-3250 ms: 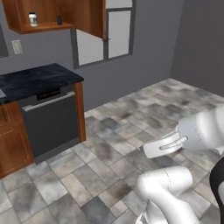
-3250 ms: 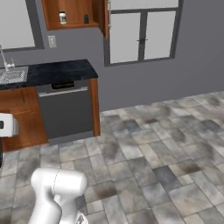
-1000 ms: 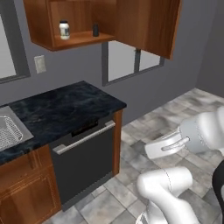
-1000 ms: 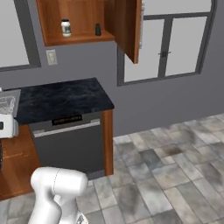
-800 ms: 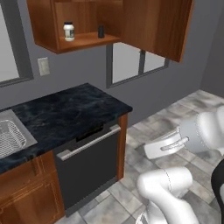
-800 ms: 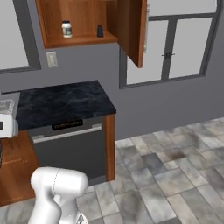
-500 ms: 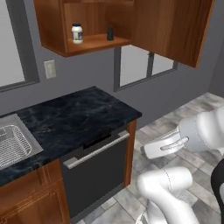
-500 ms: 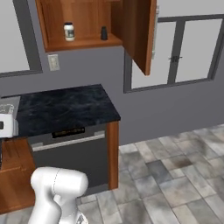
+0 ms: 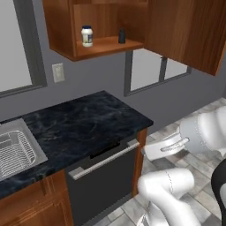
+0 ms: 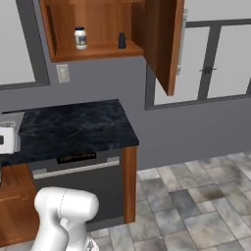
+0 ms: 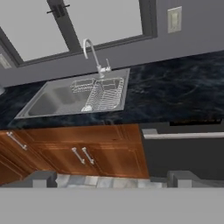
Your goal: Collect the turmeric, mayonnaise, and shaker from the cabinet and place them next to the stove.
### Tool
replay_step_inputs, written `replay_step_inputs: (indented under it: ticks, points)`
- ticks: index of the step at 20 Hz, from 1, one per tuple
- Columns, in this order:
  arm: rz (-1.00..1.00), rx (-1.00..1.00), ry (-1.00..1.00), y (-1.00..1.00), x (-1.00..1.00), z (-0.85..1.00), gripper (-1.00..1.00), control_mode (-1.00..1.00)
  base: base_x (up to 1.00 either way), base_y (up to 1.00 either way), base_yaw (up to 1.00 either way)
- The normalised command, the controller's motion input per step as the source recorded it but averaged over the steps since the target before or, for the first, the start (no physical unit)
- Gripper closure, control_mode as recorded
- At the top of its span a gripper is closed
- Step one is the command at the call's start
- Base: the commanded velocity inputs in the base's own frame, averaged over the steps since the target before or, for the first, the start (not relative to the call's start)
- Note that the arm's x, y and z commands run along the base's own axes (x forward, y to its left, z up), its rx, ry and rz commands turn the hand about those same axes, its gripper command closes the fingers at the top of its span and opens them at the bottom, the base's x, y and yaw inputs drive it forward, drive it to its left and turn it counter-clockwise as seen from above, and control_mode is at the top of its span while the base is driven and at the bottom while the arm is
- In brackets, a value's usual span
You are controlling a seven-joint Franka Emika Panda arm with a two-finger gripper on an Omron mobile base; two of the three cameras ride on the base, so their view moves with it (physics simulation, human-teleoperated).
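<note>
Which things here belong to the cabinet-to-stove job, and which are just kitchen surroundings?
Job:
cabinet, door open
mayonnaise on its shelf
small dark container on the same shelf, possibly the shaker
gripper, open, holding nothing

Surroundings:
sink
dish rack
faucet
dishwasher
wall outlet

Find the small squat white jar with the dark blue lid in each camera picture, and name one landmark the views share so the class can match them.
Left base view: the small squat white jar with the dark blue lid stands top centre-left, on the shelf of the open reddish-brown wall cabinet.
Right base view: the jar stands top left, on the same shelf.
Hand view: not in it.
Shared landmark: the pale wall outlet plate.
</note>
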Motion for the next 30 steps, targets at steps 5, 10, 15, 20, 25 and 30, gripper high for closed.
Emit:
replay_step_inputs:
  ticks: [5,10,15,20,25,30]
  points:
    - [0.0,0.0,0.0,0.0,0.0,0.0,-1.0,1.0,0.44,-0.3,0.12]
    - [0.0,0.0,0.0,0.0,0.0,0.0,-1.0,1.0,0.42,-0.28,0.11]
    - [0.0,0.0,0.0,0.0,0.0,0.0,-1.0,1.0,0.54,-0.07,0.11]
    - [0.0,0.0,0.0,0.0,0.0,0.0,-1.0,1.0,0.6,-0.01,0.12]
    - [0.0,0.0,0.0,0.0,0.0,0.0,-1.0,1.0,0.6,-0.04,0.14]
    - [0.0,0.0,0.0,0.0,0.0,0.0,-1.0,1.0,0.54,-0.27,0.17]
